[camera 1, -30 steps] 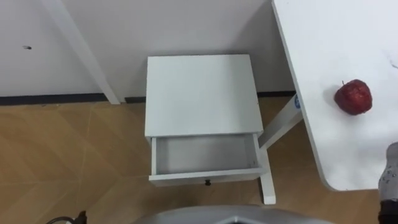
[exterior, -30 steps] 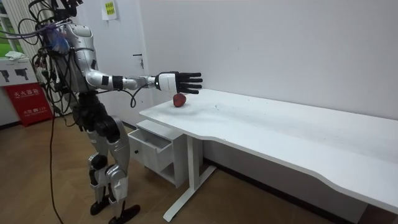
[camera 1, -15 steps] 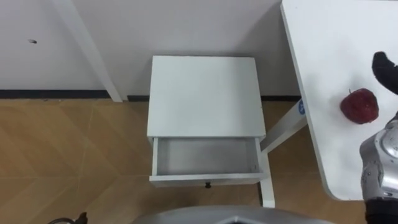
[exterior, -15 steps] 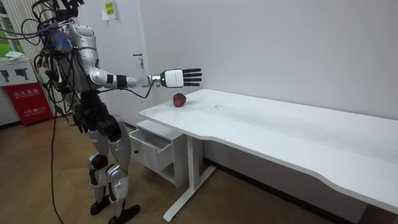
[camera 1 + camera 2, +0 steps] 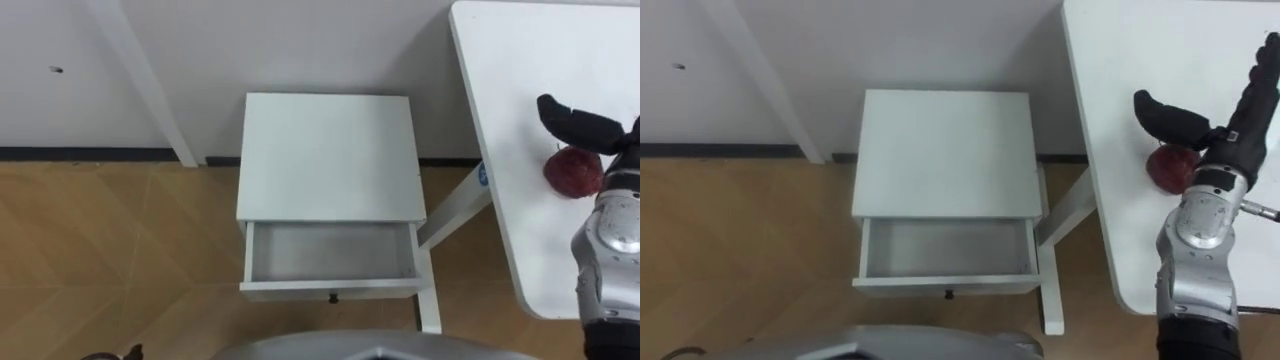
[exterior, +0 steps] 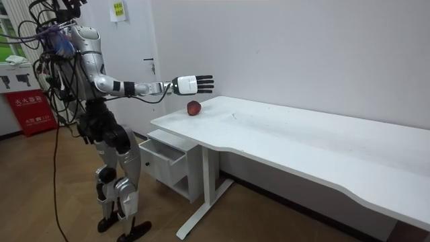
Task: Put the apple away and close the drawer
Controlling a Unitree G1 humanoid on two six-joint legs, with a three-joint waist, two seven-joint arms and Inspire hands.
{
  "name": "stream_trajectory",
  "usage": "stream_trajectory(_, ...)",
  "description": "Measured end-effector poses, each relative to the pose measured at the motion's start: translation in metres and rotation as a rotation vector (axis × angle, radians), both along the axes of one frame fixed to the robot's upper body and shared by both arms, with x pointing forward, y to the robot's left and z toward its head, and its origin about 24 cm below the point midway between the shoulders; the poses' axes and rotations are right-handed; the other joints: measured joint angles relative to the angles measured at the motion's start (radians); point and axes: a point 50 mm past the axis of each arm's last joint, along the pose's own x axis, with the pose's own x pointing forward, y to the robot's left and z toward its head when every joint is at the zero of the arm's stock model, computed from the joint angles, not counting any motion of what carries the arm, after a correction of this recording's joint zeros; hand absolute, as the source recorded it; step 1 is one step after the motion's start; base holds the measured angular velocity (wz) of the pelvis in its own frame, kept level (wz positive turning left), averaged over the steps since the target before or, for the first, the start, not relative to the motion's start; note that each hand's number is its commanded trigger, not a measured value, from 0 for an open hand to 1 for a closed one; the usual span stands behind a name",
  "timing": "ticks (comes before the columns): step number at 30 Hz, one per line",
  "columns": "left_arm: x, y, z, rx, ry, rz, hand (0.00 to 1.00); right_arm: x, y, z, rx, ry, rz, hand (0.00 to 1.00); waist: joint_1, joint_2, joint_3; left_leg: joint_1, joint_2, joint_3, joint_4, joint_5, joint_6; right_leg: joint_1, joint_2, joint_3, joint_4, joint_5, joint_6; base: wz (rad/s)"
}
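Observation:
A dark red apple [image 5: 572,171] lies on the white desk [image 5: 520,60] near its left edge, also seen as the apple [image 5: 1170,167] and the apple [image 6: 194,108]. My right hand [image 5: 1225,140] hovers open just above and beyond it, thumb spread, fingers straight, touching nothing; the room view shows the right hand [image 6: 195,83] held out level over the desk corner. Left of the desk stands a white nightstand [image 5: 328,150]. Its drawer [image 5: 330,250] is pulled open and has nothing inside. I stand in front of the nightstand and the desk's end.
The desk's white leg [image 5: 450,205] slants down beside the drawer's right side. A white slanted post [image 5: 140,80] leans against the wall at the left. Wooden floor [image 5: 110,250] spreads left of the nightstand. A red sign [image 6: 27,111] stands behind me.
My right arm has come in from the lower right and lifted; the hand now hangs over the apple. The apple and drawer have not moved. The camera shifted slightly.

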Motion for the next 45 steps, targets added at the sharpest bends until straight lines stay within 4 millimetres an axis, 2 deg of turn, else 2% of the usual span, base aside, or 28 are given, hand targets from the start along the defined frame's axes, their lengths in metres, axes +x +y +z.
stream_trajectory(5, -0.002, 0.000, 0.000, 0.001, 0.005, 0.000, 0.00, 0.001, 0.003, -0.002, -0.013, 0.020, 0.033, 0.00, -0.004, -0.001, -0.0007, 0.000, 0.000, -0.002, 0.002, 0.000, 0.000, 0.002, 0.000, -0.001, 0.000, 0.000, 0.000, 0.01)
stream_trajectory(12, -0.005, -0.003, -0.001, 0.000, 0.014, -0.001, 0.00, -0.011, 0.000, -0.026, 0.016, 0.136, 0.047, 0.00, -0.005, 0.007, 0.0000, 0.016, 0.000, 0.003, -0.002, 0.000, 0.000, 0.015, -0.001, -0.001, -0.001, 0.000, 0.000, -0.01)
stream_trajectory(21, -0.006, -0.003, -0.001, -0.003, 0.014, -0.003, 0.00, -0.032, -0.003, -0.040, 0.027, 0.214, 0.053, 0.00, -0.003, 0.014, -0.0087, 0.016, 0.001, 0.010, -0.002, 0.000, 0.000, 0.012, 0.000, 0.004, 0.000, 0.000, 0.000, -0.02)
stream_trajectory(27, -0.010, -0.003, -0.002, -0.005, 0.030, 0.001, 0.00, -0.043, -0.005, -0.051, 0.037, 0.268, 0.036, 0.00, -0.004, 0.003, -0.0058, 0.017, 0.001, 0.012, -0.002, 0.000, 0.000, 0.013, 0.000, 0.008, 0.000, 0.000, 0.000, 0.00)
stream_trajectory(28, -0.010, -0.003, -0.002, -0.005, 0.030, 0.001, 0.00, -0.045, -0.006, -0.052, 0.039, 0.277, 0.033, 0.00, -0.004, -0.002, -0.0027, 0.017, 0.001, 0.012, -0.002, 0.000, 0.000, 0.013, 0.000, 0.008, 0.000, 0.000, 0.000, 0.00)
stream_trajectory(29, -0.010, -0.003, -0.002, -0.005, 0.030, 0.001, 0.00, -0.048, -0.007, -0.056, 0.043, 0.296, 0.028, 0.05, -0.004, -0.002, -0.0025, 0.017, 0.001, 0.012, -0.002, 0.000, 0.000, 0.012, 0.000, 0.009, 0.000, 0.000, 0.000, 0.00)
stream_trajectory(30, -0.011, -0.003, -0.002, -0.005, 0.032, 0.002, 0.00, -0.048, -0.006, -0.057, 0.036, 0.297, 0.036, 0.91, -0.004, -0.002, -0.0020, 0.017, 0.001, 0.012, -0.003, 0.000, 0.000, 0.012, 0.000, 0.011, 0.000, 0.000, 0.000, 0.00)
stream_trajectory(31, -0.011, -0.003, -0.002, -0.005, 0.031, 0.002, 0.00, -0.048, -0.006, -0.057, 0.031, 0.303, 0.039, 1.00, -0.004, -0.002, -0.0020, 0.017, 0.001, 0.012, -0.004, 0.000, 0.000, 0.011, 0.000, 0.013, 0.000, 0.000, 0.000, 0.00)
stream_trajectory(45, -0.008, -0.003, -0.001, 0.001, 0.023, -0.015, 0.00, -0.055, -0.015, -0.061, -0.031, 0.329, 0.001, 1.00, -0.001, -0.022, -0.0062, 0.020, 0.002, 0.015, -0.011, 0.000, 0.000, 0.012, 0.002, 0.015, -0.010, 0.000, 0.000, -0.01)
